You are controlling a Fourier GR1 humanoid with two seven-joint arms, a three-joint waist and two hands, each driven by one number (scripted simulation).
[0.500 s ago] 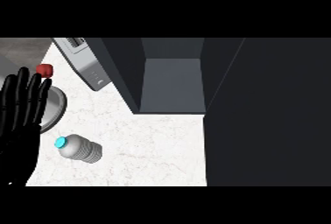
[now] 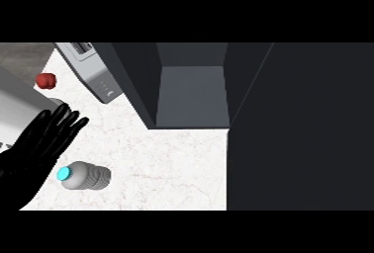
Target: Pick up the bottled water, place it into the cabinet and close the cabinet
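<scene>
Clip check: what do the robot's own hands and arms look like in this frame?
Only the left hand shows: plain black all over, with slim separate fingers and a thumb. No markings, cables or sleeve are visible on it. No other hand is in view.

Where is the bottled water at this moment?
In the head view, the bottled water is on the white counter at the lower left, just beside the open left hand, and left of and nearer than the open cabinet.
</scene>
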